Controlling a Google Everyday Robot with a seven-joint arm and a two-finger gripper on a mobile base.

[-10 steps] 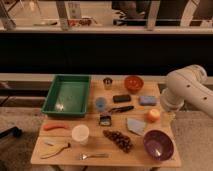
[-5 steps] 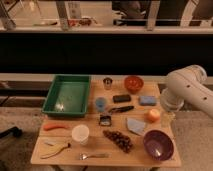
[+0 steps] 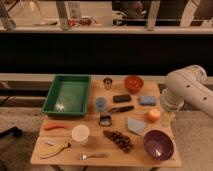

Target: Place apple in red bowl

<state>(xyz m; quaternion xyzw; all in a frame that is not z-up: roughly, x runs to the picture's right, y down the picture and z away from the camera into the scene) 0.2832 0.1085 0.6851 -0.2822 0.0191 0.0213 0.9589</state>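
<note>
Gripper [image 3: 169, 119] grip state: can't tell. Hangs well above edge of light wooden table [image 3: 90, 150], below white arm [image 3: 187, 90]. Small round orange-red apple [image 3: 153, 115] on tabletop just beside it, toward table centre. Round red bowl [image 3: 133, 83] near table's far edge, apart from apple; glossy purple bowl [image 3: 158, 143] nearer the front.

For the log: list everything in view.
table: 1, wooden, centre
tray: 1, green, back-left
tin: 1, silvery, back
red bowl: 1, red, back-right
sponge: 1, blue, right
block: 1, black, middle
dark stick: 1, black, below block
blue cup: 1, blue, centre
packet: 1, dark, middle
apple: 1, orange, right edge
cloth: 1, grey, beside apple
grapes: 1 bunch, dark, front
purple bowl: 1, purple, front-right
white cup: 1, white, front-left
carrot: 1, orange, left
banana: 1, yellow, front-left corner
fork: 1, silvery, front
arm: 1, white, right
gripper: 1, pale, right of apple
</note>
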